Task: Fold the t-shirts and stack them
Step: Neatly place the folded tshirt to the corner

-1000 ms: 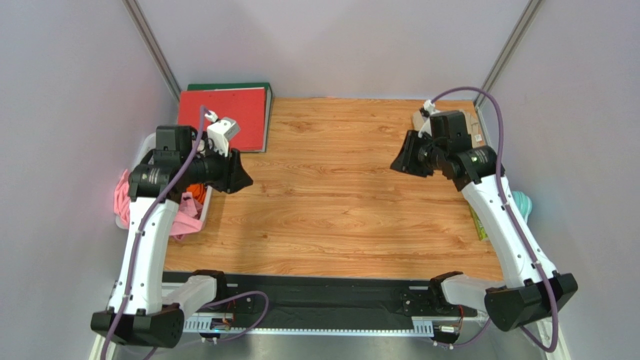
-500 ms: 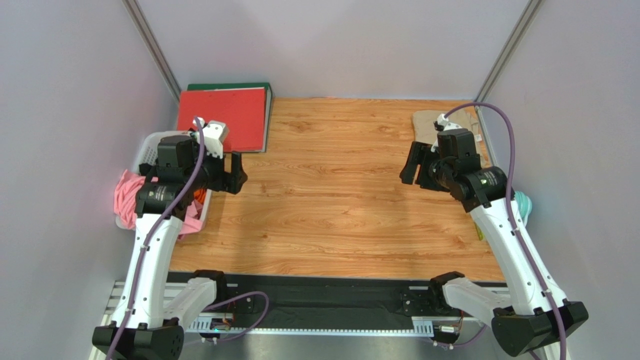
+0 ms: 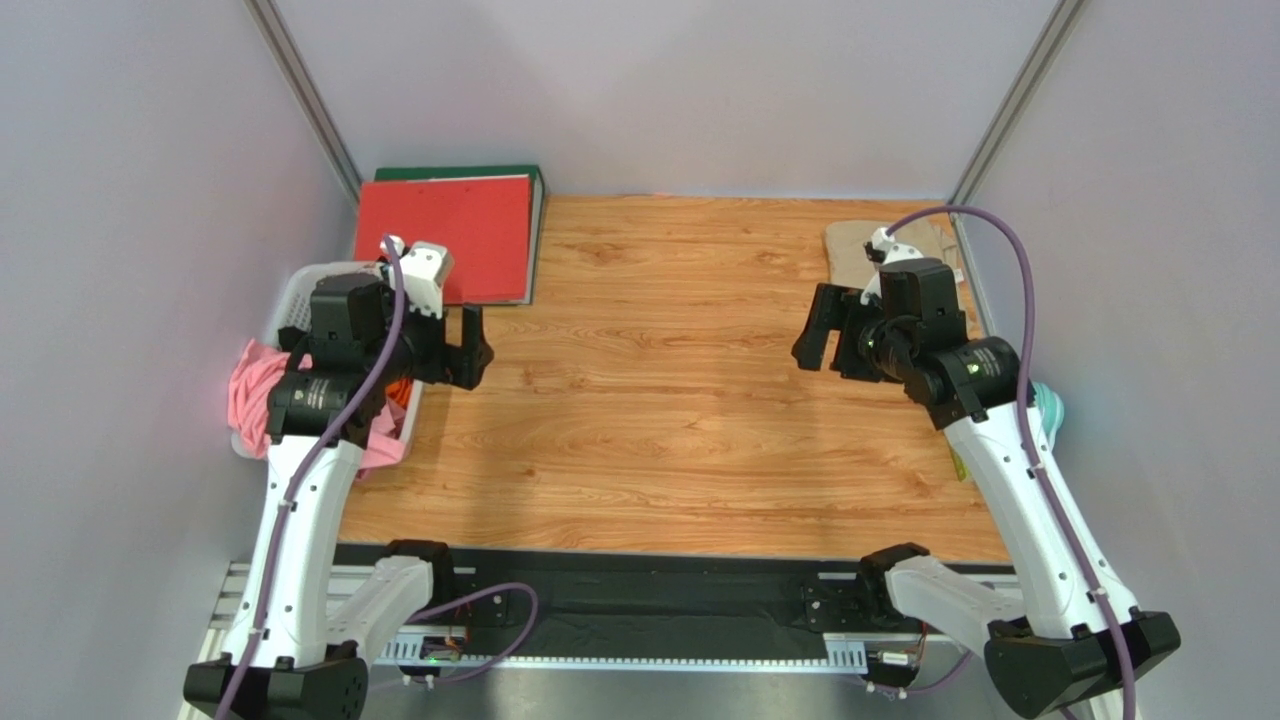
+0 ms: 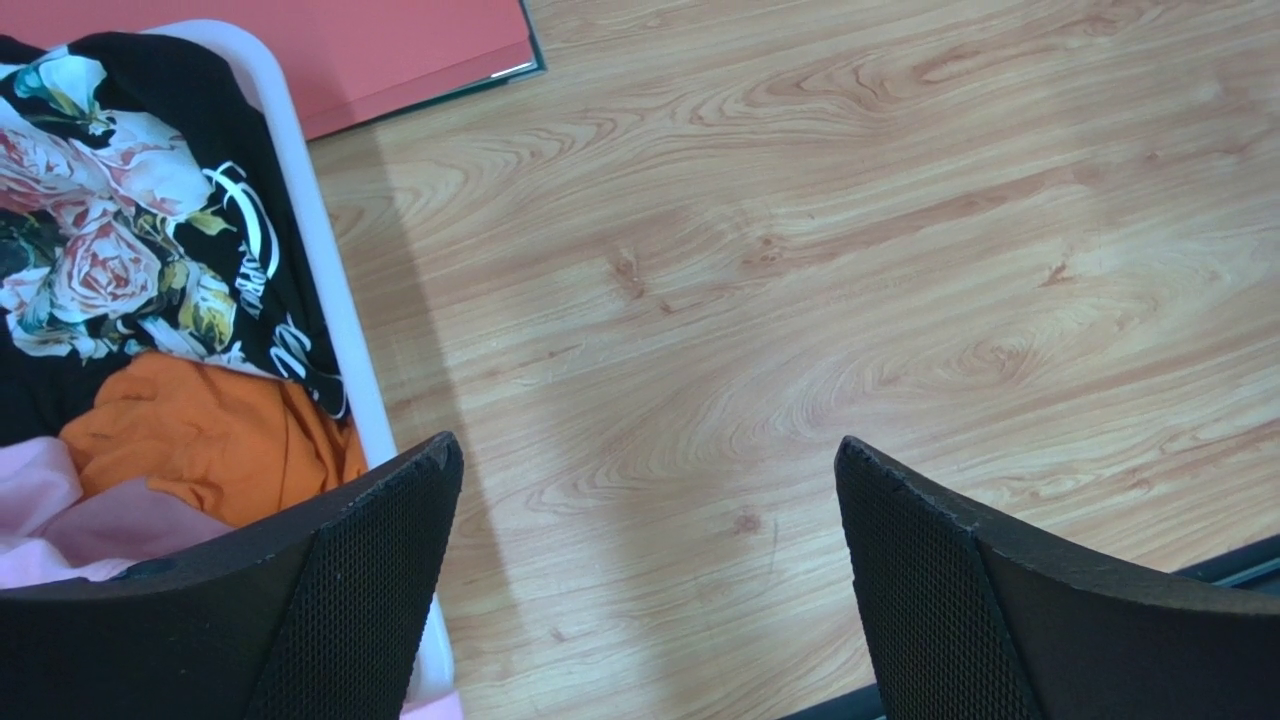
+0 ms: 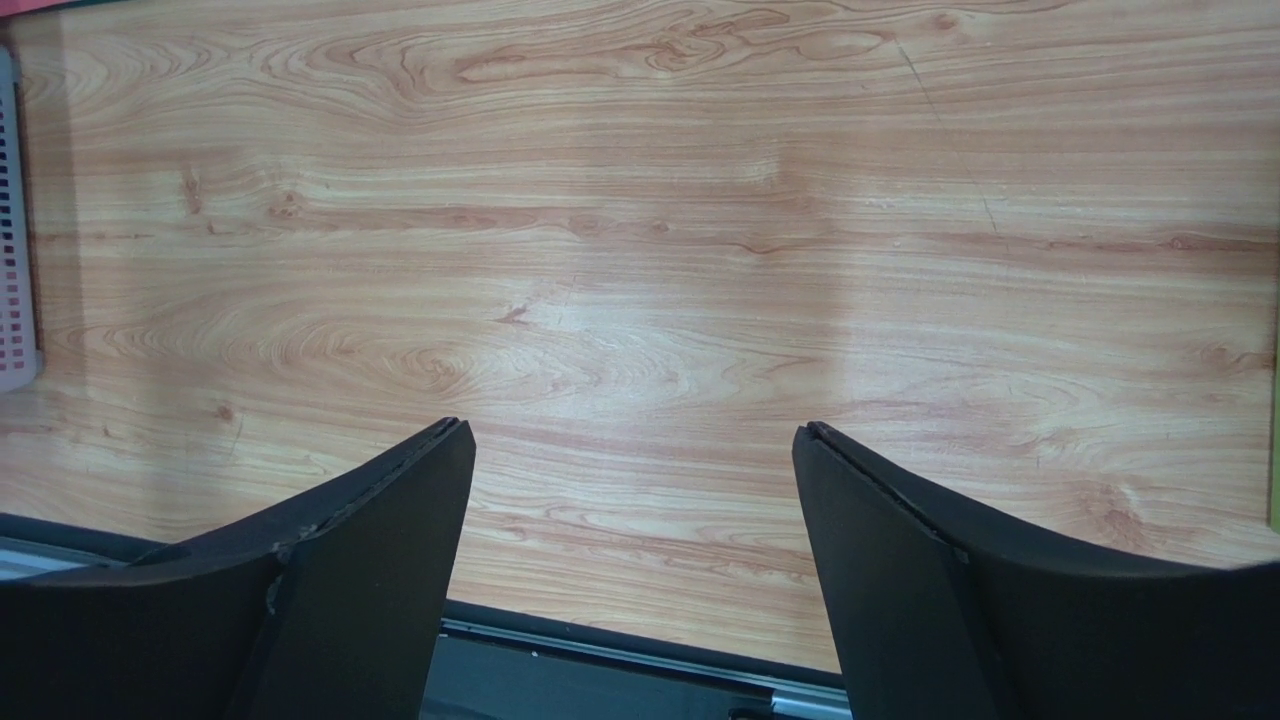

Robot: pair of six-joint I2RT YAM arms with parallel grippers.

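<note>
I see left pincer (image 4: 646, 495) and right pincer (image 5: 631, 450) wide open, holding nothing, over counter (image 3: 661, 405); tan t-shirt (image 3: 852, 245) half hidden upper right

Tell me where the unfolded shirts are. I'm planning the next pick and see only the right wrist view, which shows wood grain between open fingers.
Observer: They are piled in a white basket at the table's left edge, right beside the open left gripper.
Operator: What's on top of the pile?
Observer: A black floral-print shirt, with orange cloth and pink cloth bunched next to it.
Operator: Is anything already on the table?
Observer: A tan shirt lies at the far right corner, partly hidden by the right arm.
</note>
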